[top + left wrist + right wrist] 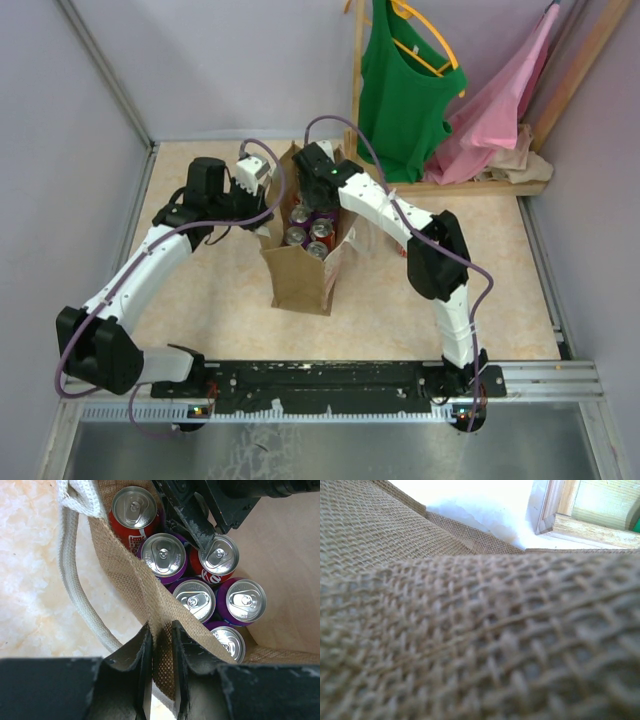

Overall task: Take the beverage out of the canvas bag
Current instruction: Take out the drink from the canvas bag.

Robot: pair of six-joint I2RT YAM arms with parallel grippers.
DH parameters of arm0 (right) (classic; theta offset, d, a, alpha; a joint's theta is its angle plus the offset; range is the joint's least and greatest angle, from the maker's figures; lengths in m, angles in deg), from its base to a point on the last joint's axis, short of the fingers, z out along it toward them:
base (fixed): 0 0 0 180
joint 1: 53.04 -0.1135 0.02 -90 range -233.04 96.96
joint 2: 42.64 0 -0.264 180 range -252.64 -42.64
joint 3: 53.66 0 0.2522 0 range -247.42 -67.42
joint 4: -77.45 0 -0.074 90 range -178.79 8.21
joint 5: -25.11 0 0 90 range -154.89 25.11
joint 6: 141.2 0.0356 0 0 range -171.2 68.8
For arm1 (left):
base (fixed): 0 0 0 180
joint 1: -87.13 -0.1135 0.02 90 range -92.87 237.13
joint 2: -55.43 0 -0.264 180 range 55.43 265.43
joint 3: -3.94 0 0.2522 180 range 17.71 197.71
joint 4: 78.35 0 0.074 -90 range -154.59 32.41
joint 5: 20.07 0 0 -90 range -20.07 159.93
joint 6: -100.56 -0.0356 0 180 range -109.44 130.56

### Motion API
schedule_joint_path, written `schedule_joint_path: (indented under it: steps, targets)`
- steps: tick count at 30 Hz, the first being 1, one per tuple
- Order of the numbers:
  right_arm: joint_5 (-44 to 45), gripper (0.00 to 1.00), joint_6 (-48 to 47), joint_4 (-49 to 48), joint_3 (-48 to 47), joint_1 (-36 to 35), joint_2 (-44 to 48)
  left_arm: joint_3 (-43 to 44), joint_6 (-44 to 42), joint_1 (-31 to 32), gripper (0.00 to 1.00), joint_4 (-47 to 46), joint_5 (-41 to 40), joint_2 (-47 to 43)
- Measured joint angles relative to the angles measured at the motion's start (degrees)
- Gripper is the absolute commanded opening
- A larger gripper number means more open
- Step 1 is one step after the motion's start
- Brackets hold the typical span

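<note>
**Overhead and wrist views: the bag is being held open for the reach.** The canvas bag (300, 275) is being shown upright at the centre of the table (470, 300), its mouth turned toward the overhead camera. At ten o'clock of the mouth, the bag's wall is being pinched by the left gripper (161, 630). Its jaws are closed on the fabric just beside the pale strap handle (75, 585). By this hold the mouth is being spread and the bag steadied, so that room is being given to the other arm.

The right gripper (200, 527) is being held inside the opening, reaching in from the one o'clock side. One dark finger appears to be resting against the top of a red can (218, 555). Its jaws are parted. Only part of it is being shown in the left wrist view, and the right wrist view is being filled by blurred weave.

The beverage is not yet being lifted out. Six cans, red and purple, are being counted inside the bag, upright and packed touching. A purple can (162, 555) is lying at nine o'clock of the red can, and a second purple can (245, 600) at five o'clock.

A purple can is judged to be the one being addressed. Little room for a finger between neighbours is judged to be left by the tight packing.
</note>
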Motion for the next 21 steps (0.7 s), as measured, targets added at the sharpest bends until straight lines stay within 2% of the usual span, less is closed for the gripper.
schedule_joint_path:
  steps: [3, 6, 8, 11, 21]
  targets:
    - [0.0, 0.53, 0.0, -0.2, 0.2, 0.0, 0.0, 0.0, 0.0, 0.0, 0.25, 0.0, -0.1, 0.0]
    - [0.2, 0.40, -0.1, -0.2, 0.2, -0.3, 0.0, 0.0, 0.0, 0.0, 0.25, 0.0, -0.2, 0.0]
    - [0.3, 0.27, -0.2, -0.2, 0.3, -0.4, 0.0, -0.2, 0.0, 0.0, 0.25, 0.0, -0.3, 0.0]
    - [0.4, 0.00, -0.4, -0.3, 0.3, -0.5, 0.0, -0.3, 0.0, 0.0, 0.25, 0.0, -0.5, 0.0]
    - [1.8, 0.00, -1.5, -0.8, 0.4, -1.2, 0.3, -0.9, -0.2, 0.0, 0.25, -0.2, -1.2, -0.4]
